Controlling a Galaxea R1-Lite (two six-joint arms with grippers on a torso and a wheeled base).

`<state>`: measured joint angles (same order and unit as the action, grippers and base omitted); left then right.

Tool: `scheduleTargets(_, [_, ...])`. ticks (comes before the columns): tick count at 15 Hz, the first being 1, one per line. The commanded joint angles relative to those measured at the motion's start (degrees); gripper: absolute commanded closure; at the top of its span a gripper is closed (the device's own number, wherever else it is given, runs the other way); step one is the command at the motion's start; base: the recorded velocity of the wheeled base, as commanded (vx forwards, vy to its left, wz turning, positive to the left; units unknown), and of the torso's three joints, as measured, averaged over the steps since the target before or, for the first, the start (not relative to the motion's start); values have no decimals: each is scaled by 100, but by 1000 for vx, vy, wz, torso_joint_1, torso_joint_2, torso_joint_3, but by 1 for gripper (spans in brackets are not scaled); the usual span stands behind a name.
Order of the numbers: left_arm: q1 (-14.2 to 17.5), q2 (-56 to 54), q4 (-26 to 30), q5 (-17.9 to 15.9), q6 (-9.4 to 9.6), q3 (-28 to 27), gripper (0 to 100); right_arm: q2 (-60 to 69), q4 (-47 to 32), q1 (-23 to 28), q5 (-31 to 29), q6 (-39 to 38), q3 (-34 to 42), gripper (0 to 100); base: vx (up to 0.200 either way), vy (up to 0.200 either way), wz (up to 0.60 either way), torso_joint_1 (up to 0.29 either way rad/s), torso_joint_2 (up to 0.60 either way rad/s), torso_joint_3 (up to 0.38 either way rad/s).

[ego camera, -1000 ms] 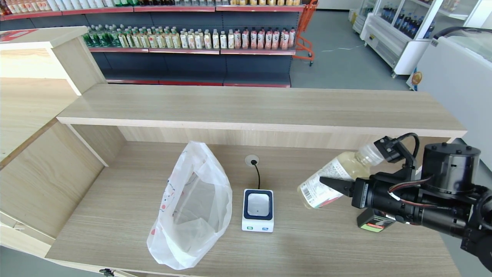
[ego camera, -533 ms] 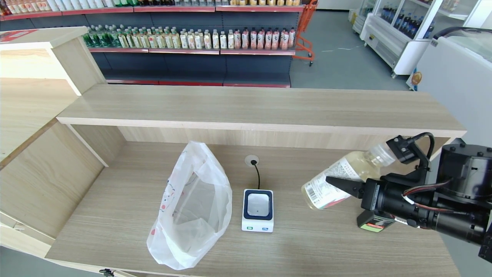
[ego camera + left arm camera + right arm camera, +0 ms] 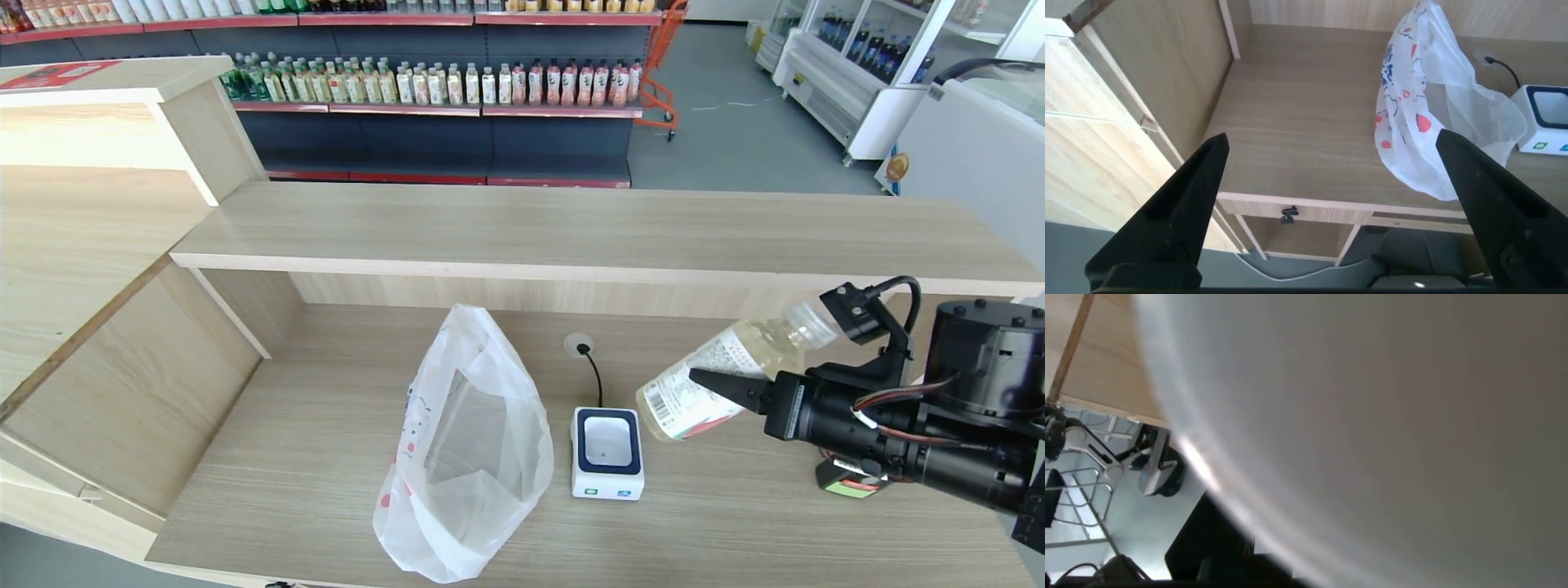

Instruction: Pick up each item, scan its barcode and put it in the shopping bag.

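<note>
My right gripper is shut on a clear bottle of pale yellow drink with a white barcode label. The bottle lies tilted in the air, base toward the scanner, cap up and to the right. In the right wrist view the bottle is a pale blur pressed close to the camera. The white scanner with a dark blue window sits on the counter just left of and below the bottle's base. A white plastic shopping bag stands open left of the scanner. My left gripper is open, over the counter's near edge, with the bag and the scanner beyond it.
The wooden counter has a side wall on the left and a raised shelf across the back. The scanner's cable runs to a hole behind it. A small green and black box lies under my right arm.
The head view has shifted, so everything on the counter sits further right in the picture. The bottle in my right gripper now hangs much closer to the scanner.
</note>
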<state>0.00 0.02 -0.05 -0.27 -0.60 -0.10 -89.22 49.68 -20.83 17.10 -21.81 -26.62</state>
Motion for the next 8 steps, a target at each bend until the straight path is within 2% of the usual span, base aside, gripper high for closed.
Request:
scheduleTargets(1, [0, -2, -4, 0, -2, 1, 0, -236, 7, 0, 4, 1, -71, 100, 0, 200, 0, 2, 2, 7])
scheduleTargets(5, [0, -2, -4, -8, 7, 1, 0, -965, 16, -123, -5, 10, -405, 100, 0, 200, 0, -2, 4, 4])
scheduleTargets(8, [0, -2, -4, -8, -2, 1, 0, -1335, 25, -342, -32, 10, -502, 100, 0, 0, 0, 0, 0, 0])
